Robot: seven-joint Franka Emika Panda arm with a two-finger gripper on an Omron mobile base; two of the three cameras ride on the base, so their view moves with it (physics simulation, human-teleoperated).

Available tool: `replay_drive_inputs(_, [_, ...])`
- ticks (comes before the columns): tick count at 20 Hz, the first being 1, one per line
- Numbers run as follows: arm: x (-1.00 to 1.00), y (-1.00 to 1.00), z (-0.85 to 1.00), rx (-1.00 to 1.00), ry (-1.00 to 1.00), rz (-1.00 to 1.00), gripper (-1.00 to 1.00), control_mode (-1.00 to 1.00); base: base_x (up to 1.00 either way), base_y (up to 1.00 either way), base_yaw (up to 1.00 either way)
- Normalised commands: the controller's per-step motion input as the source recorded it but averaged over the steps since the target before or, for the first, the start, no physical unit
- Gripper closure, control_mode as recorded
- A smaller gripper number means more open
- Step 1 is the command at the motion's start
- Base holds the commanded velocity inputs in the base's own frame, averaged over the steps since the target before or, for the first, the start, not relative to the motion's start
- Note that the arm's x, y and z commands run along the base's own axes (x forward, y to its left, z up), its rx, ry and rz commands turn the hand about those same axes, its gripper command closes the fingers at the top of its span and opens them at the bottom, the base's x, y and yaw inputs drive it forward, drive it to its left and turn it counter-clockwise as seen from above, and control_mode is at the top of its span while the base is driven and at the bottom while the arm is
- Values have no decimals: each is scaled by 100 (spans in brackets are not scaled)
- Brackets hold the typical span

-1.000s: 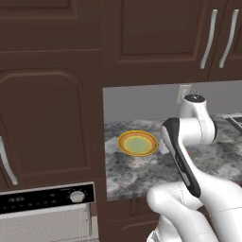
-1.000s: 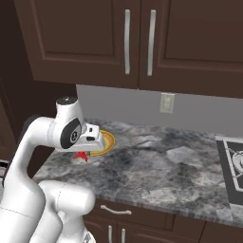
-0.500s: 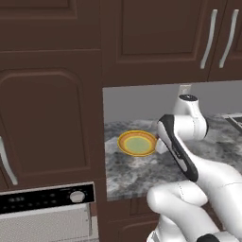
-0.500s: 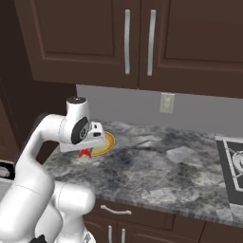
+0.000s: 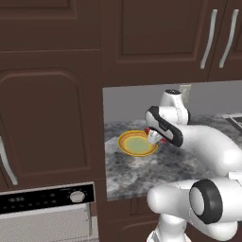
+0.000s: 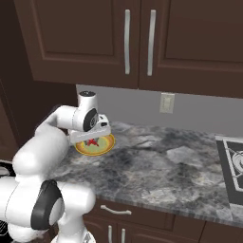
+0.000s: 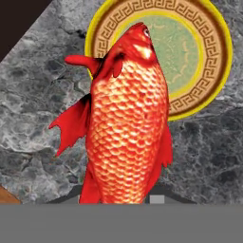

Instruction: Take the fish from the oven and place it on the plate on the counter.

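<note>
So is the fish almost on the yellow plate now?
Almost. Done: the fish is out of the oven and carried over the counter. In hand: the tool grips the fish above the plate; the hand view shows its head over the plate's rim. Left: lower it onto the plate and let go.

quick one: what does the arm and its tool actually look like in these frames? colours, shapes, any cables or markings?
The arm is glossy white, built of fat rounded links with dark grey to black bands and round caps at the joints. A black strip runs along the forearm in the left base view. The tool hangs from a blocky white hand; its finger tips look small and dark. No cables or markings visible.
</note>
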Motion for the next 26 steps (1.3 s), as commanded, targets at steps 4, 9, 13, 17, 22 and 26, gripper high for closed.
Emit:
replay_drive_inputs(4, [57, 16, -37, 0, 4, 10, 100, -100, 0, 0, 0])
replay_drive_inputs(9, [27, 9, -38, 0, 0, 7, 100, -100, 0, 0, 0])
replay_drive_inputs(13, [10, 3, -27, 0, 0, 2, 100, -100, 0, 0, 0])
replay_drive_inputs(17, [7, 0, -27, 0, 0, 0, 100, -100, 0, 0, 0])
replay_drive_inputs(22, [20, 0, -15, 0, -1, 0, 100, -100, 0, 0, 0])
replay_drive_inputs(26, [27, 2, -19, 0, -1, 0, 100, -100, 0, 0, 0])
